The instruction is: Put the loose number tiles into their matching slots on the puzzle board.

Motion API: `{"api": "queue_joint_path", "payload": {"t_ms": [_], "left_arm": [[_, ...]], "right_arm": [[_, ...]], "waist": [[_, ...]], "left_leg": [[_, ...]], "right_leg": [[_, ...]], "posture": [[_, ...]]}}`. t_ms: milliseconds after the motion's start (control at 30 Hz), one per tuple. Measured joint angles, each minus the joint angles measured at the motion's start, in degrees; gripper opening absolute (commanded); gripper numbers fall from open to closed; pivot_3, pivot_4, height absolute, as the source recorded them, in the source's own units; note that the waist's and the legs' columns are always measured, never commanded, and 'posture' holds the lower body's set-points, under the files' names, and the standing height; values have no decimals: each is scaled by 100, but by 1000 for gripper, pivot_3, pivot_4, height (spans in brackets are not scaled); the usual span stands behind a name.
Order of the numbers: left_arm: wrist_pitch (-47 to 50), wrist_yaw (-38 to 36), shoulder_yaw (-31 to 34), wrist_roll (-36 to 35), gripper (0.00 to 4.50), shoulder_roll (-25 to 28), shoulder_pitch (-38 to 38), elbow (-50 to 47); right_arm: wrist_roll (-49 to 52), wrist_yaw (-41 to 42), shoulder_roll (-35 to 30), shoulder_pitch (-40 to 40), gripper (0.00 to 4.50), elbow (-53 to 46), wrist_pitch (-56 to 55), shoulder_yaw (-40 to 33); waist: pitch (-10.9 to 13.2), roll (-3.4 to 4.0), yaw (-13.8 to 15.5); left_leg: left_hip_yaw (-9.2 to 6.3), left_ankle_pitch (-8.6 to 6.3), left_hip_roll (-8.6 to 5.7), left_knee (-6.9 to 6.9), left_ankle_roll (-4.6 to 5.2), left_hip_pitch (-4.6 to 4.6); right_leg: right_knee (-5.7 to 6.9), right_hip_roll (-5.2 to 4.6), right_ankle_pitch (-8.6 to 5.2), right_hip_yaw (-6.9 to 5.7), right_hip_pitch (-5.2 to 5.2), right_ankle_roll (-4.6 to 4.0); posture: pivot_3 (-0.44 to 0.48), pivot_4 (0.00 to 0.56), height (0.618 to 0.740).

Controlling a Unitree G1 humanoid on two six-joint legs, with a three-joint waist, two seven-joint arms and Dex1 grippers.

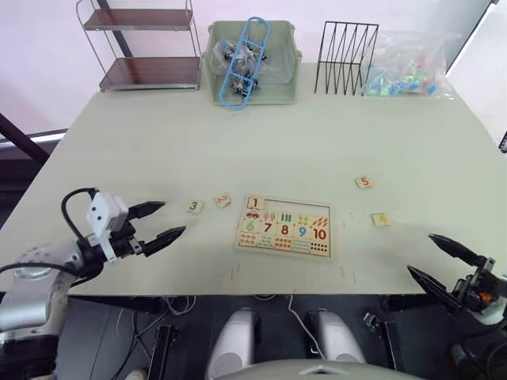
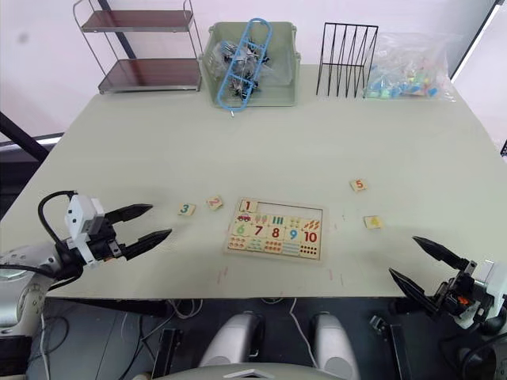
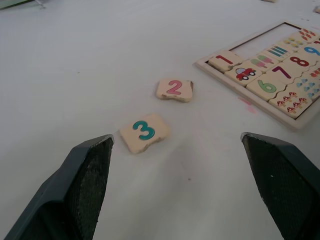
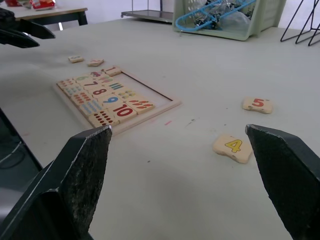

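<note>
Green bin, wire rack well beyond puzzle board; bin contents unclear.

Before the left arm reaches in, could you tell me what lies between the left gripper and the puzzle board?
Two loose tiles: the 3 tile, nearer the open left gripper, then the 2 tile, short of the puzzle board. The left wrist view shows this too.

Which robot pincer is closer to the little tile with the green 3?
The left pincer. It sits open just to the robot's left of the 3 tile, while the right pincer is far across the puzzle board, near the table's front right edge.
</note>
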Motion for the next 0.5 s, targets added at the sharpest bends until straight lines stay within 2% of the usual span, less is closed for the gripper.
{"api": "queue_joint_path", "payload": {"t_ms": [233, 500], "left_arm": [[158, -156, -727, 358, 4358, 260, -853, 133], [273, -283, -1547, 860, 4358, 281, -1927, 626]], "right_arm": [[138, 194, -90, 157, 4500, -369, 295, 44], [137, 135, -55, 163, 4500, -640, 384, 102]], "waist": [[0, 0, 15], [0, -1, 23]], "left_leg": [[0, 0, 0, 0, 0, -1], [-3, 0, -1, 2, 0, -4]], "right_leg": [[-1, 3, 1, 0, 1, 0], [-1, 10, 5, -2, 1, 7]], "posture": [[0, 150, 740], [0, 150, 740]]}}
